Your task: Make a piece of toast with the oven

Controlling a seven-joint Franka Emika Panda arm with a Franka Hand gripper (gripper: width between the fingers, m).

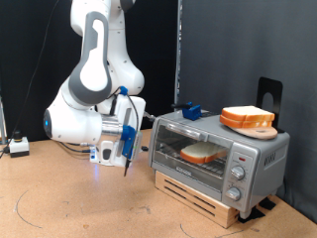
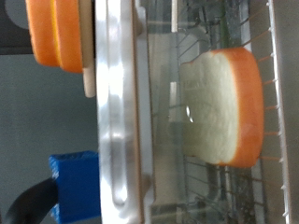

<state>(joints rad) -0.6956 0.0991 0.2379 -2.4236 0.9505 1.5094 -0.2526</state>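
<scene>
The silver toaster oven [image 1: 260,151] stands on the exterior view's right with its glass door shut. The piece of toast [image 1: 201,153] lies inside on the wire rack, seen through the glass. The wrist view looks through the glass door and shows the slice [image 2: 224,107] on the rack behind the oven's metal frame [image 2: 117,112]. My gripper [image 1: 127,164] hangs just off the oven's door side, on the exterior view's left, a little apart from it and holding nothing visible. Its fingers do not show in the wrist view.
A thicker stack of bread slices [image 1: 248,117] [image 2: 58,33] sits on a wooden board on the oven's top. A blue object [image 1: 190,111] [image 2: 75,182] lies on the top too. Two knobs [image 1: 238,174] face front. The oven rests on a wooden pallet [image 1: 198,200].
</scene>
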